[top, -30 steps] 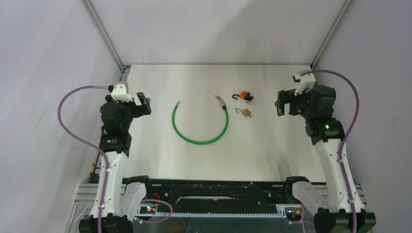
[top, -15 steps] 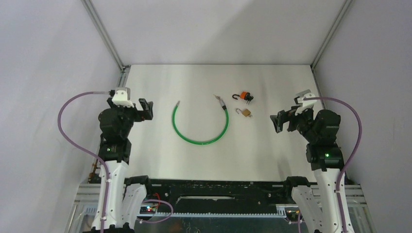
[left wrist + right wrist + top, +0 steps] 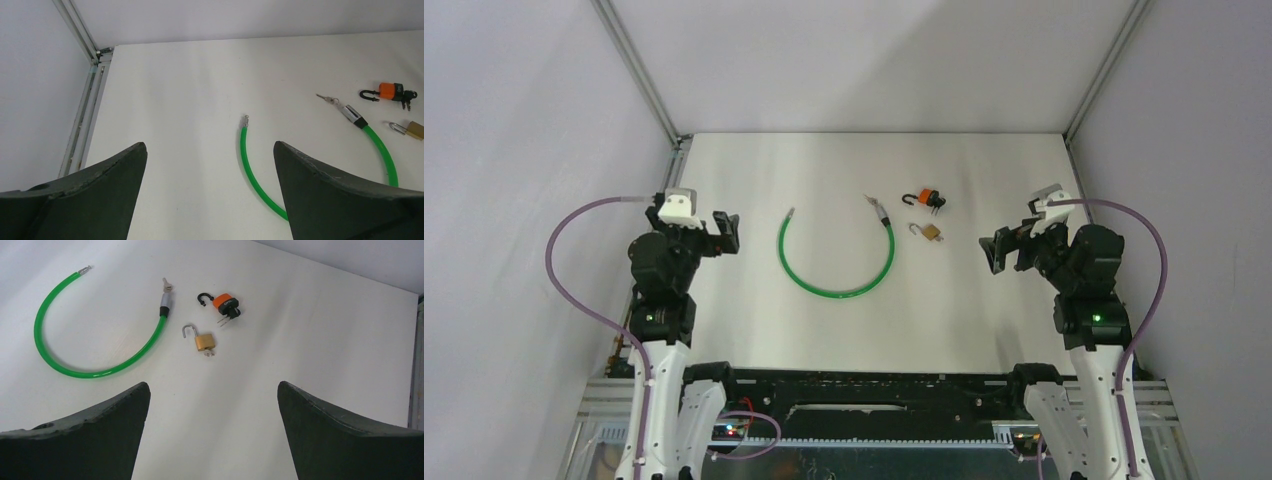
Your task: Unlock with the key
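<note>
1. From above, the brass padlock [image 3: 933, 233] lies on the counter [image 3: 824, 165] at 3 o'clock of the green cable [image 3: 839, 291]. Its long axis runs 9-to-3, open shackle toward 9.
2. Left hand [image 3: 209, 146] and right hand [image 3: 213, 385] both have their fingers apart, holding nothing.

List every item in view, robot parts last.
green cable lock: one, green with a silver end, curved open at table centre, key at that end
orange padlock: one, orange and black, shackle open, beyond the cable's silver end
brass padlock: one, brass, shackle open, just nearer than the orange one
table: one, white
frame rails: two, silver, running up from the table's far corners
arms: two, black and white, left and right edges
left claw: open, empty
right claw: open, empty
</note>
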Controlling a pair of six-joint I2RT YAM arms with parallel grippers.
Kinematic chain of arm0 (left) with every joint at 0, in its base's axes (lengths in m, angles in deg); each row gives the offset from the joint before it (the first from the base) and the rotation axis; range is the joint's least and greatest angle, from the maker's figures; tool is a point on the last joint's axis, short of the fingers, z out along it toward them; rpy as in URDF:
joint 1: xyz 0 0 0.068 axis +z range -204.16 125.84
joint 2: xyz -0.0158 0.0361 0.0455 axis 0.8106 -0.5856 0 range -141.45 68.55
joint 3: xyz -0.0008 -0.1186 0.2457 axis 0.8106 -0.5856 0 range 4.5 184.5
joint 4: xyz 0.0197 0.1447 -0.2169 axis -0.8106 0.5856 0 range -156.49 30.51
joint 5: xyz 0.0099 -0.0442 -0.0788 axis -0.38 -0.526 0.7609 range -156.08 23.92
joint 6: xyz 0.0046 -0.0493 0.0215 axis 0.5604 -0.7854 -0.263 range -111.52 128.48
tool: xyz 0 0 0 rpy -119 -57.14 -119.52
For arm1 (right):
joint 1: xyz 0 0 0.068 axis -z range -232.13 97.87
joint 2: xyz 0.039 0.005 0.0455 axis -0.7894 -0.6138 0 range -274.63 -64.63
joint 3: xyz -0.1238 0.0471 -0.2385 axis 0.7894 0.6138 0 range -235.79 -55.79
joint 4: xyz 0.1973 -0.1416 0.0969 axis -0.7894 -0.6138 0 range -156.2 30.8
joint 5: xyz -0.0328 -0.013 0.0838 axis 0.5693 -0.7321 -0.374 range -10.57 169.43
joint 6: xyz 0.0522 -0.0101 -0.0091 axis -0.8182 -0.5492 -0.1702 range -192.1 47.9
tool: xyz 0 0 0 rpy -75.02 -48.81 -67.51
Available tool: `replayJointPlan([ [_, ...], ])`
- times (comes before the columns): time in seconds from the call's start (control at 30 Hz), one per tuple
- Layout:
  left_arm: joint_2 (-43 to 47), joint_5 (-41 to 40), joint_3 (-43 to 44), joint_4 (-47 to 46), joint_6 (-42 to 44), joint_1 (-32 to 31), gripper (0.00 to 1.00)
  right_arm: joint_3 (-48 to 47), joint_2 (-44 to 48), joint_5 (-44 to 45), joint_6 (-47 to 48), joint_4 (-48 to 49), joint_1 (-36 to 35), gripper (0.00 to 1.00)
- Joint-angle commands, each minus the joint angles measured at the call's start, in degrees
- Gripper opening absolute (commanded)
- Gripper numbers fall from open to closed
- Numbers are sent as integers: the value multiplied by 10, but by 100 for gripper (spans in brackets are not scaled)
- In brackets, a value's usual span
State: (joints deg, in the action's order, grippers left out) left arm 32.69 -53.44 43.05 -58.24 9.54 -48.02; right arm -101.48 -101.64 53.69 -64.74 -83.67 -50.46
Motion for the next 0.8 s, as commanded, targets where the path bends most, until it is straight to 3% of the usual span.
replayJointPlan([
  [0.0,4,3,-6,-3,16,-3,100,-7,0,-7,7,11,6,99],
  [0.77,4,10,-6,4,22,-2,100,-4,0,-24,14,6,11,99],
])
